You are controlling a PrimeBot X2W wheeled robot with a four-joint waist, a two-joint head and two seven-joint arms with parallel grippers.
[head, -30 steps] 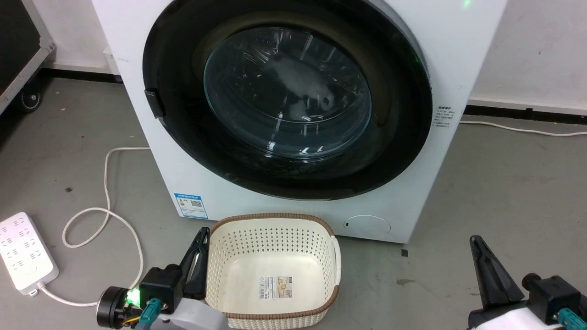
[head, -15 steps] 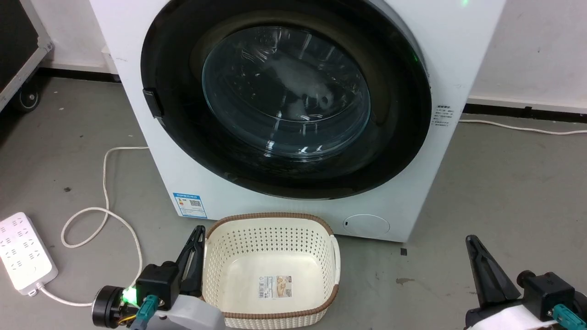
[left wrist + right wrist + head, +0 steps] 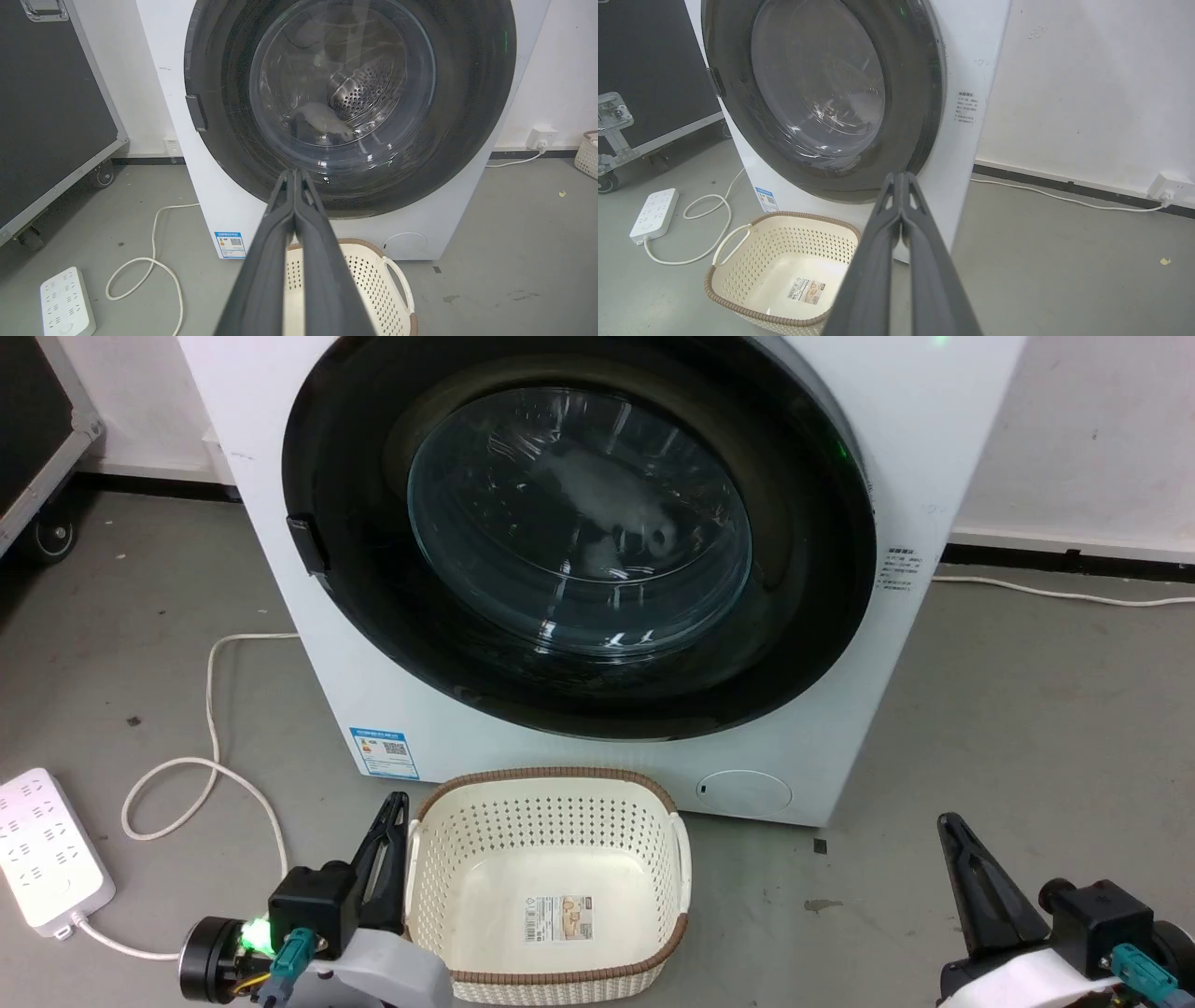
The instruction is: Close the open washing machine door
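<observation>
The large round washing machine door with its wide glossy black rim and bulging clear glass centre (image 3: 579,537) lies ahead of and above both grippers, and it appears to sit flat against the front of the big white front-loading washing machine (image 3: 840,737). By that look the closing is done or all but done. Whether the small dark catch on the rim (image 3: 306,543), on the left gripper's side, has actually engaged cannot be told. That is the main risk: a door merely resting on the front could swing out again, and a corrective push placed on the glass bowl rather than on the rim near the catch might slip off the curve. A second risk sits lower: the cream perforated laundry basket with a brown woven rim (image 3: 560,817) stands on the grey floor between the two grippers, just beside the left one, so lifting that arm carelessly could nudge it; contact there cannot be made out. The left gripper (image 3: 398,805) is low, its long dark fingers pressed together with nothing between them — the same in its own wrist view (image 3: 294,173). The right gripper (image 3: 948,823) is well apart to the other side, likewise clenched and empty.
</observation>
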